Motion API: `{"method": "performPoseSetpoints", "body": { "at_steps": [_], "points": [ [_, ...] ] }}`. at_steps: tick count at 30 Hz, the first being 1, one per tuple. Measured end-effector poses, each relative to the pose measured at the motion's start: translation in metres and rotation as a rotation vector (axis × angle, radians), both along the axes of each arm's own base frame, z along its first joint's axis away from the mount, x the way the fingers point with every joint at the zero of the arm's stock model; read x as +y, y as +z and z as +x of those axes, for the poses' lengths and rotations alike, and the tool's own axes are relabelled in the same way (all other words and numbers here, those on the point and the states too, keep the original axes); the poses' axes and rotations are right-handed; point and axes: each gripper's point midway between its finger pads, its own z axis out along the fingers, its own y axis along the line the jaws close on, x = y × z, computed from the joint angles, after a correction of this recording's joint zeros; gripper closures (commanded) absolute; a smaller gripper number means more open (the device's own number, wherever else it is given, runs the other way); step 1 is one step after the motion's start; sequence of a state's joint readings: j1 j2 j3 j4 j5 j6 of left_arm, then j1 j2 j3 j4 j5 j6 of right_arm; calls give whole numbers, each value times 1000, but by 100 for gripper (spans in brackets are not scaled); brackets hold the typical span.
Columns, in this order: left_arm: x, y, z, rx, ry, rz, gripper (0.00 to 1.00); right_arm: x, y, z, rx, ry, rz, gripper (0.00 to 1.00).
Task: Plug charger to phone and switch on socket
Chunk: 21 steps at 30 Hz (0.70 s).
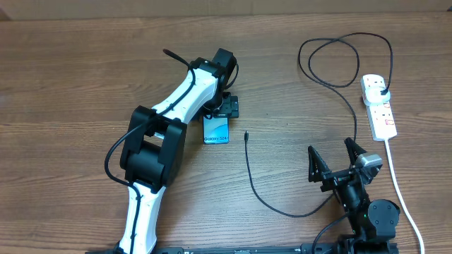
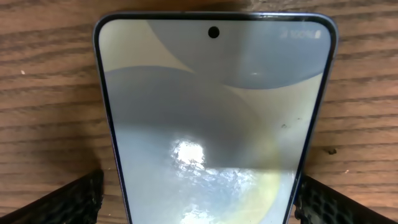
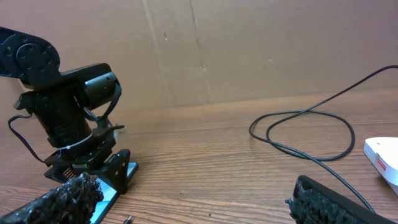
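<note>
The phone [image 1: 216, 130] lies flat, screen up, just left of the middle of the overhead frame, on the wooden table [image 1: 70, 85]. Its bottom edge points toward the lower part of the picture. In the left wrist view the phone [image 2: 214, 124] fills most of the frame, with the camera hole near the top. The left gripper [image 1: 222, 113] hangs over the phone's upper end with its jaws apart. One black finger [image 2: 68, 199] sits at the lower left and the other at the lower right, each close beside a long edge of the phone. I cannot tell whether either one touches it. Just right of the phone, and apart from it, lies the small tip of the charger [image 1: 246, 152]. The thin black cable runs down toward the lower middle, curves right behind the right gripper [image 1: 333, 159], then climbs to a loose loop at the upper right. It ends in a white plug seated in the top end of the socket [image 1: 379, 106], a white strip near the right edge. The strip's thick white cord [image 1: 399, 183] trails to the lower right corner. The right gripper is raised at the lower right with its jaws spread wide and nothing between them, well apart from the phone. Its wrist view shows the cable loop [image 3: 273, 145] on the table, a corner of the socket [image 3: 382, 158] at the right edge, and a cardboard wall [image 3: 249, 50] behind.
</note>
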State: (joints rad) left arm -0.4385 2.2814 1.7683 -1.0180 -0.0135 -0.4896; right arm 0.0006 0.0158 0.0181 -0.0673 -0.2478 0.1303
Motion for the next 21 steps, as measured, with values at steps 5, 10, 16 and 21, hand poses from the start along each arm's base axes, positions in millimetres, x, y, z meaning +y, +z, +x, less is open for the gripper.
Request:
{"method": "performPoseSetpoints", "body": {
  "at_steps": [5, 10, 16, 21],
  "points": [
    [-1, 0, 1, -6, -19, -4, 0, 0, 0, 0, 0, 0, 0, 0],
    [-2, 0, 3, -14, -23, -9, 3, 0, 0, 0, 0, 0, 0, 0],
    [-2, 0, 4, -15, -25, -9, 5, 0, 0, 0, 0, 0, 0, 0],
    [-2, 0, 4, -16, -26, -8, 12, 0, 0, 0, 0, 0, 0, 0]
  ]
}}
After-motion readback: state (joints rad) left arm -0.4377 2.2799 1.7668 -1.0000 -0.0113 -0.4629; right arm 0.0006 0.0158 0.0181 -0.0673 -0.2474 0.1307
